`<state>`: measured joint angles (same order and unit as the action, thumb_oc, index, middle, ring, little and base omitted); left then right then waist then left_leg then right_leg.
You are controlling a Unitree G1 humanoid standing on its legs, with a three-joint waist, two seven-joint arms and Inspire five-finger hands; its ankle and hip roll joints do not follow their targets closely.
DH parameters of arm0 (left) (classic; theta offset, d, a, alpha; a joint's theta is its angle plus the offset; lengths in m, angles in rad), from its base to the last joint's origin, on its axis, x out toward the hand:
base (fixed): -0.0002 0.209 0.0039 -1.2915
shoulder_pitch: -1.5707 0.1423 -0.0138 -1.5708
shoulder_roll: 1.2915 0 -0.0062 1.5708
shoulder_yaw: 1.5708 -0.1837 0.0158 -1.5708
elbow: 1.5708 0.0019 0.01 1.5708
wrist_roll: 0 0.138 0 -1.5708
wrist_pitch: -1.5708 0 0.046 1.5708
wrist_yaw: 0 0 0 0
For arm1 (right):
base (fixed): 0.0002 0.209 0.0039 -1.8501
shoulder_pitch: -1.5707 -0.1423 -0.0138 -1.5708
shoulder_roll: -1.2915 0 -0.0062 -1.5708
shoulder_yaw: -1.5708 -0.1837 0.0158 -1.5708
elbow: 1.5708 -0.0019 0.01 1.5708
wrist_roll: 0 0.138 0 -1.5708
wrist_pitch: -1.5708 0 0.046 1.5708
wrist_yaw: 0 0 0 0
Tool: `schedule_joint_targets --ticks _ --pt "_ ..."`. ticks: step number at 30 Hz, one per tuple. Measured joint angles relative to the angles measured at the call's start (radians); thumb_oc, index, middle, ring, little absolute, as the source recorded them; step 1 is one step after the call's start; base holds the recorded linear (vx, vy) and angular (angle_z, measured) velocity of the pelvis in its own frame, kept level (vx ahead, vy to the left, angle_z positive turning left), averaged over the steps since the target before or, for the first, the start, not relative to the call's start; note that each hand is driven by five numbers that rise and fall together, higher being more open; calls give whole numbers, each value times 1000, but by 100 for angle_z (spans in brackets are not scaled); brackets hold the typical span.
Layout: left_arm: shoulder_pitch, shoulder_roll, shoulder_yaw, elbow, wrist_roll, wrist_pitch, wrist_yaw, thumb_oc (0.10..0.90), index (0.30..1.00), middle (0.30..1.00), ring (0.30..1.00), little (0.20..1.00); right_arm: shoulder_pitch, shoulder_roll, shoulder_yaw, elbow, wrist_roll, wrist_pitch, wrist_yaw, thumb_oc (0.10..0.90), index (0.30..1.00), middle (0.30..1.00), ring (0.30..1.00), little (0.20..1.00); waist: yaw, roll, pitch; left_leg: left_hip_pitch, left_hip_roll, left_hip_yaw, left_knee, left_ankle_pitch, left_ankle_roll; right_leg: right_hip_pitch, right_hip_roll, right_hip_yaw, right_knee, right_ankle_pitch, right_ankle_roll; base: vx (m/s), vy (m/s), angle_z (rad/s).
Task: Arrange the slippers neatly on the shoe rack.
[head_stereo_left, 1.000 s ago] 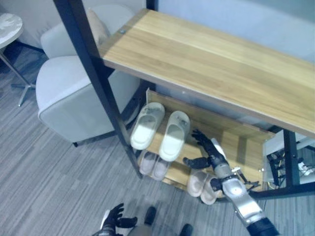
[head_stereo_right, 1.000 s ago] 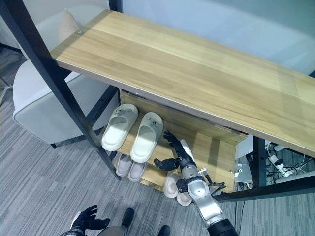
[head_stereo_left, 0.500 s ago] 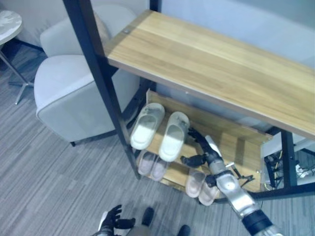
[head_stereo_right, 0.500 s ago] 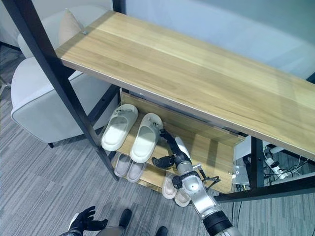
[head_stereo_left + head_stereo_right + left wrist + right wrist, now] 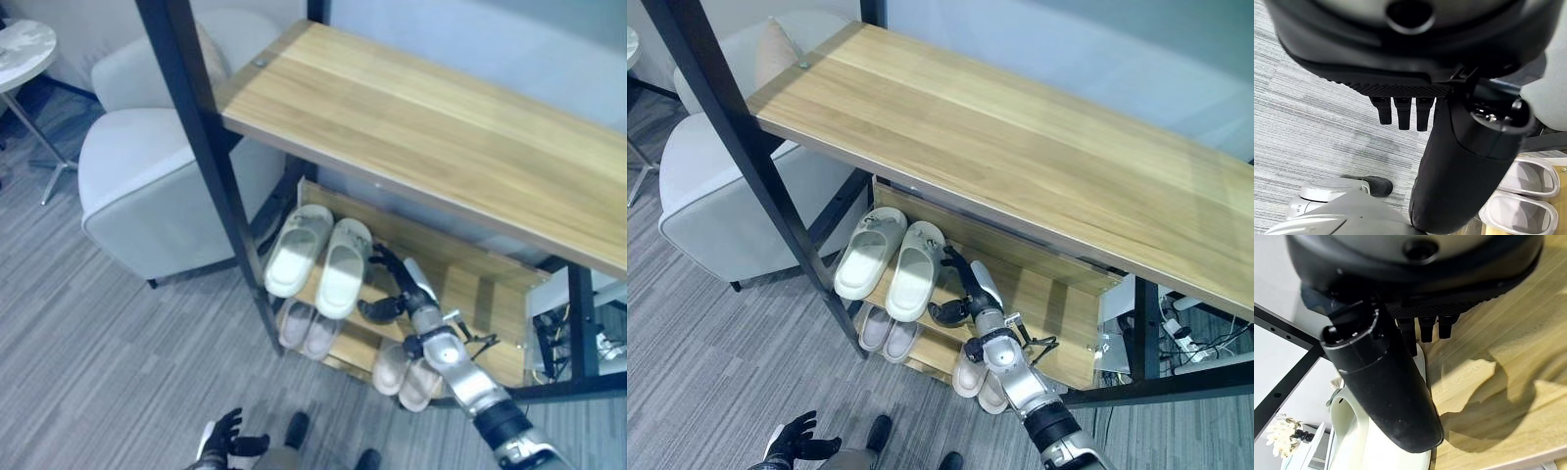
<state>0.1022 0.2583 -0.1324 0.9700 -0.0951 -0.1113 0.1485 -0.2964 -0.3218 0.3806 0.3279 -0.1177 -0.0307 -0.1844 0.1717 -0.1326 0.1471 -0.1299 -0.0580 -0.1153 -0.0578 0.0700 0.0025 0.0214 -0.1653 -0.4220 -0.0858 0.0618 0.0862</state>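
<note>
Two soft, pale, rounded slippers (image 5: 893,266) lie side by side on the smooth wooden shoe rack (image 5: 1048,294) shelf, with the right hand (image 5: 965,294) spread loose just beside them, grasping nothing.

The robot's right arm (image 5: 1024,387) is silver-grey metal ending in a black cuff near the elbow. Its right hand (image 5: 967,294) is dark, with slim black fingers and a white cover along its back. The left hand (image 5: 227,438) is black, with a textured palm edge and a thick, smooth thumb.
</note>
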Motion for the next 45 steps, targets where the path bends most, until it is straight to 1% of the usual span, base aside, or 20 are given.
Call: schedule_joint_targets --ticks 5,8,10,13,17,19,20,21,24,26,27,28,30,34,35,37,39,40,42,45 --pt "-1 -6 0 0 1 1 0 800 900 900 900 900 13 -22 -2 -27 -2 2 5 800 900 900 900 900 -3 12 0 -1 0 0 3 1 -4 0 0 0 0 0 0 0 0 0" --pt "1 -6 1 2 1 2 -1 800 900 900 900 900 55 -54 -11 -114 -20 3 15 800 900 900 900 900 -6 15 0 7 0 1 1 2 -4 1 0 0 0 0 0 0 0 0" --pt "4 -8 2 -8 1 1 -2 800 900 900 900 900 114 -64 -52 -196 -27 0 34 800 900 900 900 900 -4 17 0 10 -1 0 0 6 -1 4 0 0 0 0 0 0 0 0" --pt "8 -7 9 -10 2 2 -6 800 900 900 900 900 183 -91 -88 -292 -26 -11 72 800 900 900 900 900 -26 19 0 19 -1 5 -2 3 -6 9 -2 3 0 0 0 -10 -27 -4" --pt "29 -7 18 -19 2 2 -10 800 900 900 900 900 302 -139 -149 -383 25 -43 138 800 900 900 900 900 -61 22 0 58 2 30 -19 -5 -14 30 -4 25 0 0 0 -27 -40 -19" --pt "40 -6 23 -29 3 3 -16 800 900 900 900 900 440 -188 -207 -438 62 -57 184 800 900 900 900 900 -95 24 0 68 5 40 -21 -3 -14 31 -3 32 0 0 1 -84 -91 -15" --pt "41 -6 21 -32 3 3 -32 800 900 900 900 900 503 -206 -245 -461 88 -71 219 800 900 900 900 900 -100 30 -1 67 5 42 -20 6 -6 31 -2 34 0 0 1 -76 -87 -3" --pt "49 -6 20 -36 4 0 -41 800 900 900 900 900 546 -221 -262 -472 101 -75 244 800 900 900 900 900 -107 34 -3 63 6 42 -21 -1 -14 31 -3 35 0 0 1 -31 -43 -6" --pt "56 -5 20 -34 25 0 -54 800 900 900 900 900 614 -269 -278 -480 121 -74 307 800 900 900 900 900 -148 44 -8 67 8 59 -24 -4 -16 28 -2 51 0 -1 3 -49 -53 -16" --pt "53 -6 13 -34 29 0 -66 800 900 900 900 900 630 -278 -281 -480 122 -79 325 800 900 900 900 900 -162 50 -13 68 10 64 -21 -3 -16 27 0 56 0 -1 3 -68 -57 -12" --pt "50 -6 0 -32 33 -1 -85 800 900 900 900 900 655 -285 -281 -477 122 -87 349 800 900 900 900 900 -171 61 -21 71 11 67 -21 -3 -16 27 1 58 0 0 4 -60 -53 -6" --pt "49 -7 -3 -31 33 -2 -90 800 900 900 900 900 665 -285 -279 -476 121 -89 357 800 900 900 900 900 -169 65 -24 72 12 69 -21 -3 -16 27 1 58 0 0 4 -51 -46 -11" --pt "45 -8 -24 -28 34 -2 -97 800 900 900 900 900 694 -285 -277 -461 119 -97 373 800 900 900 900 900 -173 80 -32 75 14 77 -21 -3 -17 27 3 64 -1 -1 4 -55 -47 -13" --pt "47 -7 -56 -26 35 -1 -98 800 900 900 900 900 680 -274 -263 -274 53 -125 365 800 900 900 900 900 -196 93 -48 89 22 96 -21 -2 -17 25 10 92 -1 0 4 -64 -69 -13" --pt "47 -7 -57 -27 42 -2 -99 800 900 900 900 900 678 -281 -255 -220 9 -95 357 800 900 900 900 900 -194 101 -51 90 26 106 -25 -5 -20 27 12 101 -1 1 4 -76 -97 -26" --pt "45 -5 -72 -17 47 -1 -100 800 900 900 900 900 656 -263 -221 -109 -26 -118 324 800 900 900 900 900 -199 100 -55 100 33 116 -21 -3 -18 29 19 116 -1 2 2 -63 -88 -23" --pt "21 -4 -80 7 70 -1 -114 800 900 900 900 900 609 -239 -166 44 -88 -103 291 800 900 900 900 900 -198 100 -59 103 38 117 -22 -5 -22 33 24 116 -1 1 2 -37 -57 -2" --pt "18 -6 -82 7 71 -2 -118 800 900 900 900 900 606 -237 -151 69 -108 -97 286 800 900 900 900 900 -196 103 -60 102 39 116 -22 -3 -24 33 25 115 -1 2 2 -57 -88 4" --pt "16 -5 -102 13 72 -1 -117 800 900 900 900 900 574 -204 -112 195 -146 -104 254 800 900 900 900 900 -196 105 -61 109 44 114 -22 -1 -26 40 31 115 -2 1 1 -43 -61 1" --pt "7 -4 -109 27 77 -1 -116 800 900 900 900 900 546 -155 -88 307 -156 -96 225 800 900 900 900 900 -194 110 -62 114 48 112 -24 0 -30 46 35 115 -2 0 -1 -26 -38 0"
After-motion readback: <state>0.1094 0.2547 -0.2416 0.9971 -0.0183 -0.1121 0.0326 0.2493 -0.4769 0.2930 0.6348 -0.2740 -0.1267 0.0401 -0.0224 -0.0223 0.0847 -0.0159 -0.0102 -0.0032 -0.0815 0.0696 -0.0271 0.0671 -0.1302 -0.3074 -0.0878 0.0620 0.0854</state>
